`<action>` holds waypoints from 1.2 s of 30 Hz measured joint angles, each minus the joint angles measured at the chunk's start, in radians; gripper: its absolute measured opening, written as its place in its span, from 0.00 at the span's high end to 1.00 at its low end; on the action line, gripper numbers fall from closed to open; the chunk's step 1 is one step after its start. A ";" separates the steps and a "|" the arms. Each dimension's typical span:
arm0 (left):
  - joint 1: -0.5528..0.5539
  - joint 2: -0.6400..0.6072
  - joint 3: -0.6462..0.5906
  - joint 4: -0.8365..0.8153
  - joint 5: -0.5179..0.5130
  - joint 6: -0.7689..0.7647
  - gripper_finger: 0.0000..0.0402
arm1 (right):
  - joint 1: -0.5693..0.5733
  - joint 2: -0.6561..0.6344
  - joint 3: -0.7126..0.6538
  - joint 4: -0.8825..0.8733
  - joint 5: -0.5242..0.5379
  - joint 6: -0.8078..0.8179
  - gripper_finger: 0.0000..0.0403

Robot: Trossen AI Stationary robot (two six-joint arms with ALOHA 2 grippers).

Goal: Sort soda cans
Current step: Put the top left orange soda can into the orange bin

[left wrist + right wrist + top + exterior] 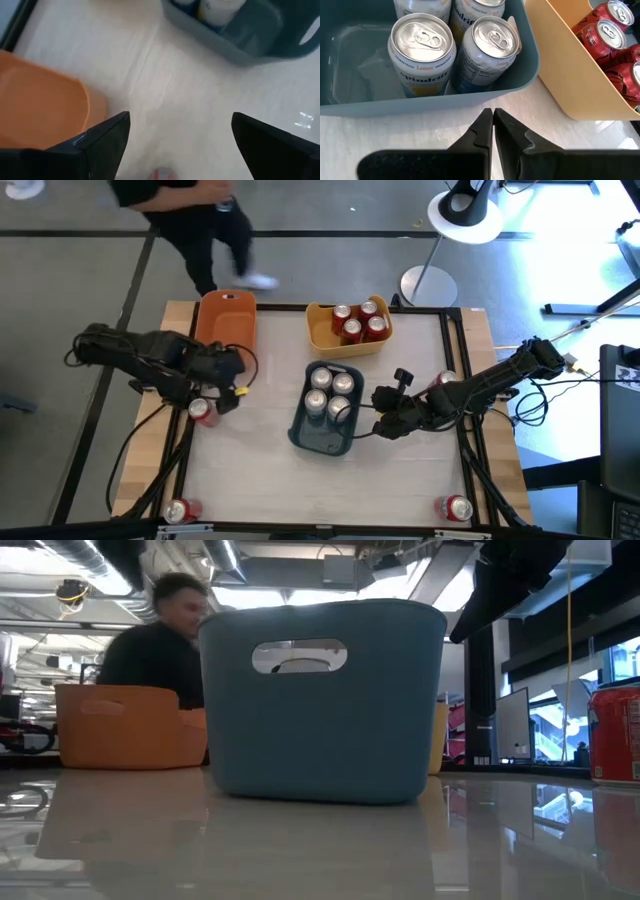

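Note:
Several silver-grey soda cans (328,392) stand upright in the dark blue-grey bin (305,438) at the table's middle. Several red cans (358,320) stand in the yellow bin (318,332) behind it. One red can (203,411) stands on the table at the left, and its top (162,174) just shows in the left wrist view. My left gripper (228,385) hangs open above the table just beside that can, with nothing between its fingers (107,137). My right gripper (493,122) is shut and holds nothing, just right of the blue-grey bin (445,102).
An orange bin (226,320) with nothing in it stands at the far left. Loose red cans stand at the near left corner (180,511), the near right corner (455,507) and under my right arm (446,379). A person (190,210) moves beyond the far edge.

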 joint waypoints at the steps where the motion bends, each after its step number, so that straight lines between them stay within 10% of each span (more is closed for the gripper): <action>1: -0.008 -0.022 -0.022 -0.001 0.000 -0.023 0.16 | 0.000 0.000 0.000 0.000 0.000 -0.001 0.95; 36: -0.154 -0.180 -0.275 -0.201 0.075 -0.406 0.00 | 0.000 0.000 0.000 0.000 0.000 -0.025 0.95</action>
